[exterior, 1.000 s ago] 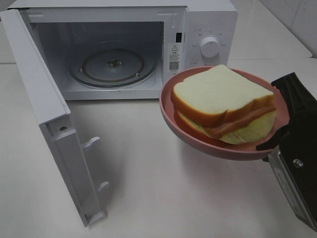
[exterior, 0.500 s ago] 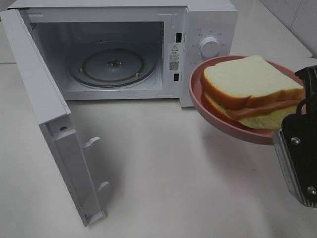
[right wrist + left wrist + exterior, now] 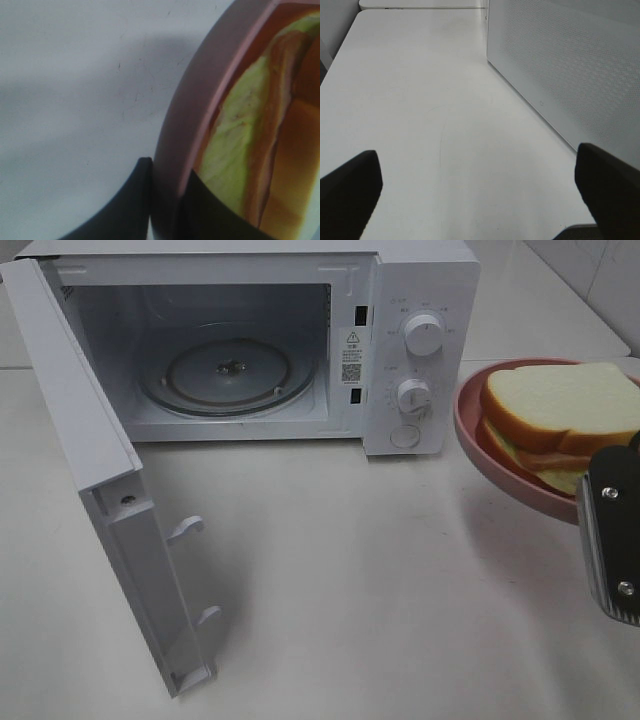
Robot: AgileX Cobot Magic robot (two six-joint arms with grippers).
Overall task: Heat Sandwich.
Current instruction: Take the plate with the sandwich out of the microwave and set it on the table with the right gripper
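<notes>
The sandwich (image 3: 560, 410) of white bread with tan crust and yellow-green and reddish layers lies on a round pink plate (image 3: 480, 450), held up at the right edge beside the microwave. My right gripper (image 3: 612, 495) is shut on the plate's rim; the right wrist view shows its dark fingers (image 3: 125, 200) pinching the pink rim (image 3: 185, 140), the sandwich (image 3: 260, 150) just inside. My left gripper (image 3: 480, 185) is open over bare white table next to the microwave door's outer face (image 3: 570, 65), holding nothing. It does not show in the high view.
The white microwave (image 3: 420, 300) stands at the back with its door (image 3: 110, 490) swung wide open toward the front left. Its glass turntable (image 3: 228, 372) is bare. Two dials (image 3: 424, 335) sit on the panel beside the plate. White tabletop (image 3: 340, 590) spreads in front.
My right gripper has carried the plate and sandwich to the right, away from the microwave opening, uncovering the control panel. The microwave has not moved.
</notes>
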